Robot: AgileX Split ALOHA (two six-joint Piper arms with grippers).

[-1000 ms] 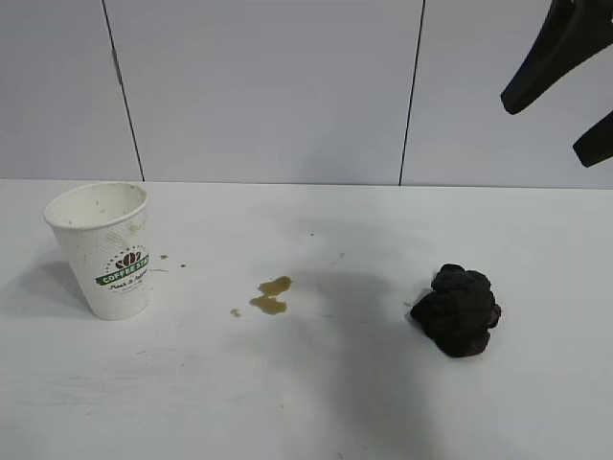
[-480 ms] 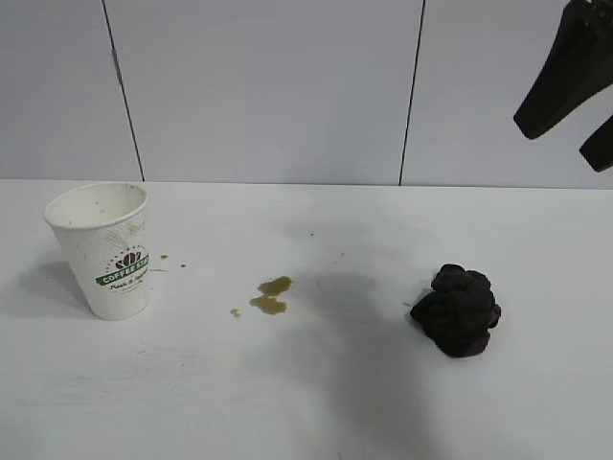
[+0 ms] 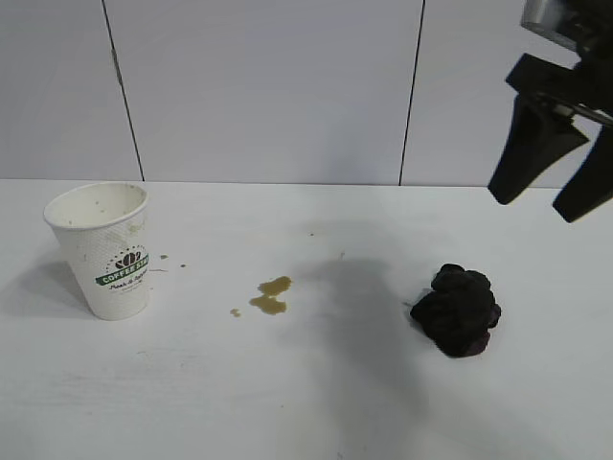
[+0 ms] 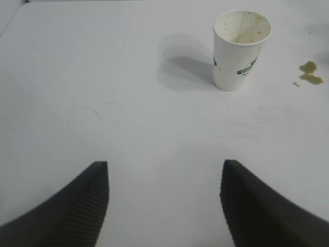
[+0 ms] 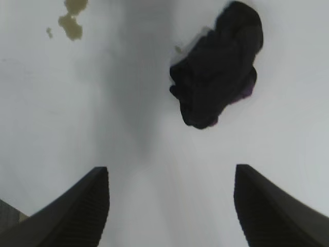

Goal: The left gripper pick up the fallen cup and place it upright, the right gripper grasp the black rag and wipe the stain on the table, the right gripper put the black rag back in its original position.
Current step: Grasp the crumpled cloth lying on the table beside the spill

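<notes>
Fingers of the right gripper (image 3: 551, 203): matte black, tapered, spread apart with nothing between them, hanging in the air at the upper right of the exterior view, tips pointing down. Its arm is cut off by the frame edge. Fingers of the left gripper (image 4: 163, 177): same matte black, ribbed on the inner faces, also parted and empty, high over bare surface; only their tips show, and only in the left wrist view.

The black rag (image 3: 457, 309): lumpy crumpled wad of cloth, purplish at the folds, lying on the surface at about 7 o'clock below the right gripper, apart from it. No clear long axis from outside; in the right wrist view it looks stretched, one end narrower.

The stain (image 3: 272, 294): two joined yellowish-brown blotches, glossy, with a small droplet just beside them; at 9 o'clock from the rag, well apart.

The cup (image 3: 105, 249): white embossed paper, green banner logo, brown specks inside the rim. Upright, long axis vertical, mouth up; at 9 o'clock from the stain. Tiny brown flecks near its base.

The surface (image 3: 316, 402): plain white, flat, faintly smudged; grey shadow between stain and rag.
</notes>
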